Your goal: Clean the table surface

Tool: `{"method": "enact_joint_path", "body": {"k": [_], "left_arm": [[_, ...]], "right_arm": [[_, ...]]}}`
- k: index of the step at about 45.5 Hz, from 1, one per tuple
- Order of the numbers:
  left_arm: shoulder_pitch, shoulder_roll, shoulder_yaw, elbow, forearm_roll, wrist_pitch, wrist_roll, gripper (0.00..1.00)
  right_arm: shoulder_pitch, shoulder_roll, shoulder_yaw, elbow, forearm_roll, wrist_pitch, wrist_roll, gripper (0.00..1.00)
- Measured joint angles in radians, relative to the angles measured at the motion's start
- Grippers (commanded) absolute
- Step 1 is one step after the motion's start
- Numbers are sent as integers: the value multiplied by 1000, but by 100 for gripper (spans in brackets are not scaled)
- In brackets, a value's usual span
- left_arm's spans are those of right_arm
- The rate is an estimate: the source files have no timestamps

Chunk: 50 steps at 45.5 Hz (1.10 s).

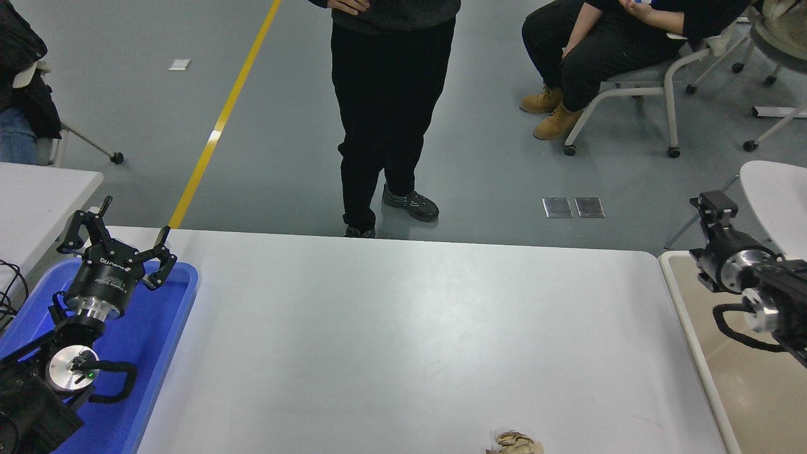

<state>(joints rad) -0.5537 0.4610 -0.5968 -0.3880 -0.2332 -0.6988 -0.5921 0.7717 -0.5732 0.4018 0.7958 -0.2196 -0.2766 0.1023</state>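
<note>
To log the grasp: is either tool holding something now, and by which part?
Left tool is open over the blue tray and holds nothing. The right tool is open too and holds nothing.

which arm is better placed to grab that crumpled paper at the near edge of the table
Right, probably. The crumpled paper lies right of centre on the table surface, nearer the right claw, which hovers over the beige bin. The left claw is open, parked over the blue tray at the far left.
</note>
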Motion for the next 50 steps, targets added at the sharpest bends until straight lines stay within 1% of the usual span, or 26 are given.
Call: {"method": "enact_joint_path", "body": {"k": [18, 28, 37, 50], "left_arm": [[0, 0, 0, 0, 0, 0, 0, 100], [0, 0, 0, 0, 0, 0, 0, 100], [0, 0, 0, 0, 0, 0, 0, 100], [0, 0, 0, 0, 0, 0, 0, 100]], "right_arm": [[-70, 246, 257, -32, 38, 0, 0, 100], [-104, 357, 377, -41, 42, 4, 1, 100], [-115, 413, 422, -42, 44, 5, 0, 100], [-119, 433, 440, -34, 46, 15, 1, 100]]}}
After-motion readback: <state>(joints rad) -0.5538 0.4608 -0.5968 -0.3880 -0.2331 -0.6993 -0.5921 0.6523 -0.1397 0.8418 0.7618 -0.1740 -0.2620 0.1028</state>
